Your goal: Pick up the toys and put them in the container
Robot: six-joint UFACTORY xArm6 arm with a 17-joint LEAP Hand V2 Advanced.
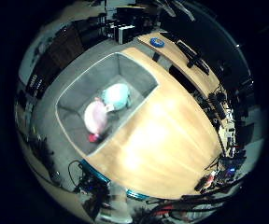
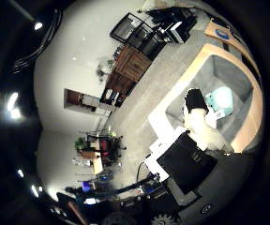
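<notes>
soft, light pink rounded plush toy [image 1: 96, 116] and teal plush toy [image 1: 116, 96] lying in grey fabric container [image 1: 78, 91] on wooden counter [image 1: 172, 140]; likely squashable, best grasped around the body; hand [image 2: 198, 122] above, fingers' state cannot be told.

A grey container [image 1: 137, 74] is set in a pale wood-grain table [image 1: 167, 140]. The two toys in it are pink and white [image 1: 96, 116] and light teal [image 1: 116, 95]. The hand [image 2: 198, 119] is white and black.
</notes>
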